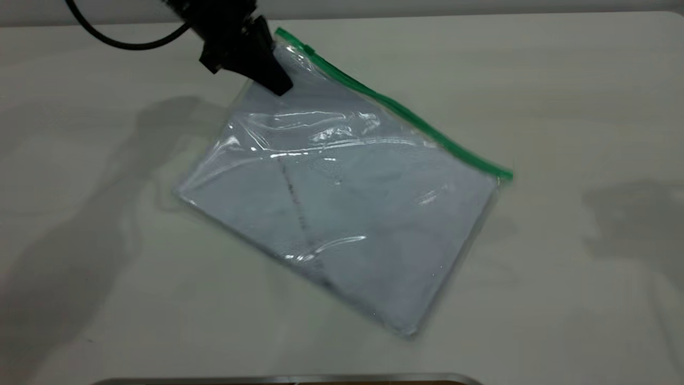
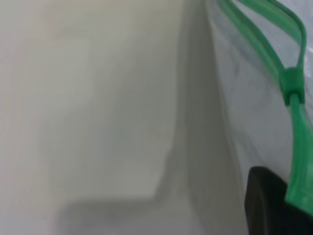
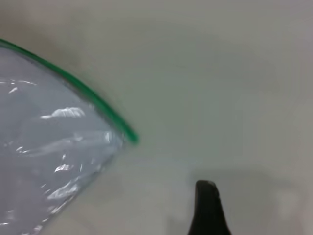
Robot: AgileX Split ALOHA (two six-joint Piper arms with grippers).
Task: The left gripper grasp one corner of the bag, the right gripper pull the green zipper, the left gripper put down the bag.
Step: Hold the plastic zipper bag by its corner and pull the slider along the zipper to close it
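Observation:
The bag [image 1: 342,214] is a clear pouch with white paper inside and a dark diagonal line. It lies tilted on the table with its far-left corner [image 1: 286,51] raised. My left gripper [image 1: 278,83] is shut on that corner, right by the end of the green zipper [image 1: 406,112]. In the left wrist view the gripper [image 2: 274,205] clamps the plastic beside the green strip [image 2: 298,142]. The small slider tab [image 2: 292,83] sits close by, and the strip splits in two beyond it. My right gripper [image 3: 208,208] hangs over bare table, apart from the bag's other green corner [image 3: 129,136].
The pale table [image 1: 561,267] surrounds the bag. A dark edge with a metal rim [image 1: 288,379] runs along the table's front. The right arm is outside the exterior view; only its shadow [image 1: 636,214] falls at the right.

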